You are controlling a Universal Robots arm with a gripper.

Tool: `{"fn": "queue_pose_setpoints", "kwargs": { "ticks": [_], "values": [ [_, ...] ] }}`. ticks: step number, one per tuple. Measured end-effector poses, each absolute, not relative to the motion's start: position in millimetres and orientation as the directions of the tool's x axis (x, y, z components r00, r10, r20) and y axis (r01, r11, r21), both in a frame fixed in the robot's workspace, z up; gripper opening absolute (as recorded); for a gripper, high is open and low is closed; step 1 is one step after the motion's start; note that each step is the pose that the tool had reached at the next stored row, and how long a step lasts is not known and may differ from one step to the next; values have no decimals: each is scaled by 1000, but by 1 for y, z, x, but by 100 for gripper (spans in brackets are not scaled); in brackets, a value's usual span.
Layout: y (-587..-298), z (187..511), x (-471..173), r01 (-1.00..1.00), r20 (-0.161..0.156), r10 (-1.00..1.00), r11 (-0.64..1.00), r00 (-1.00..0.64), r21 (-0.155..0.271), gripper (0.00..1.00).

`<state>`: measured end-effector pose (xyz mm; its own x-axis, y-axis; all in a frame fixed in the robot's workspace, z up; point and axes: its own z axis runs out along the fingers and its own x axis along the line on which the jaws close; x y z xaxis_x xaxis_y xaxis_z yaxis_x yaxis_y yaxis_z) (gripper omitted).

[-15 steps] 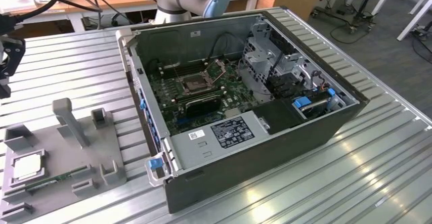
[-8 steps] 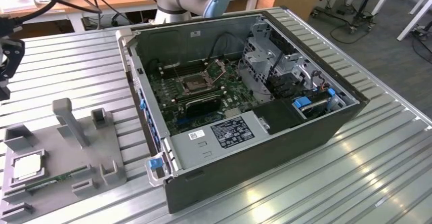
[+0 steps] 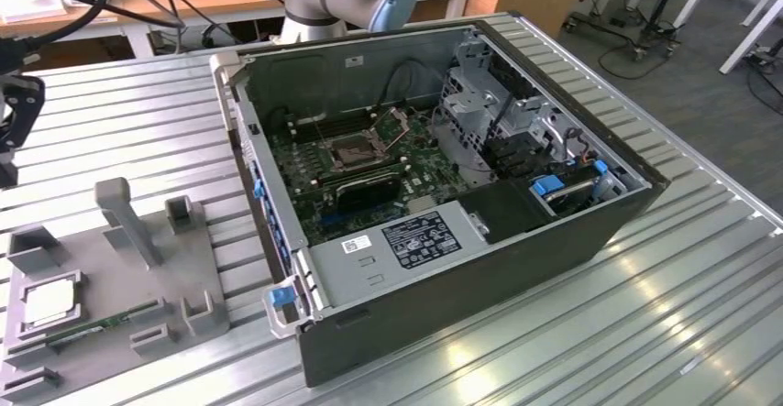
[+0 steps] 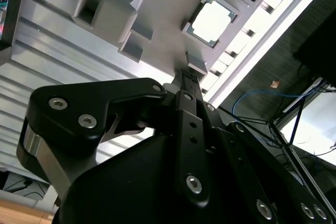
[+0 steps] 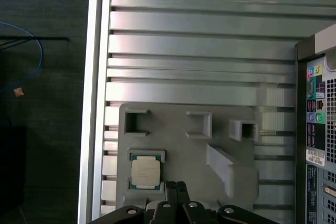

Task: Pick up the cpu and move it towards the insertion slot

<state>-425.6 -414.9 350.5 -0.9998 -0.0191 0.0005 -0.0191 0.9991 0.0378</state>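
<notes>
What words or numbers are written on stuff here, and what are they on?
Nothing can be read for sure.
Big label on the power supply: print too small.
Small white sticker beside it: too small.
White sticker on the computer case back: blurred.
cpu: no readable marks.

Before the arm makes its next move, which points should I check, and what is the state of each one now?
1. The cpu lies flat in its pocket on the grey fixture: ok.
2. The gripper carries nothing: ok.
3. Gripper centred over the cpu: not ok, it hangs beside it in the first wrist view.
4. Gripper opened for grasping: not ok, shut.
5. The insertion slot uncovered: cannot tell.
6. The computer case side open: ok.
</notes>
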Motion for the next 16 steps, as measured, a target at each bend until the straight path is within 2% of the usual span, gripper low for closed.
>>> {"fn": "queue_pose_setpoints", "kwargs": {
  "ticks": [16],
  "values": [
    [-431, 347, -429, -19, 1, -19, 999, -1000, 38, 11]
  ]
}}
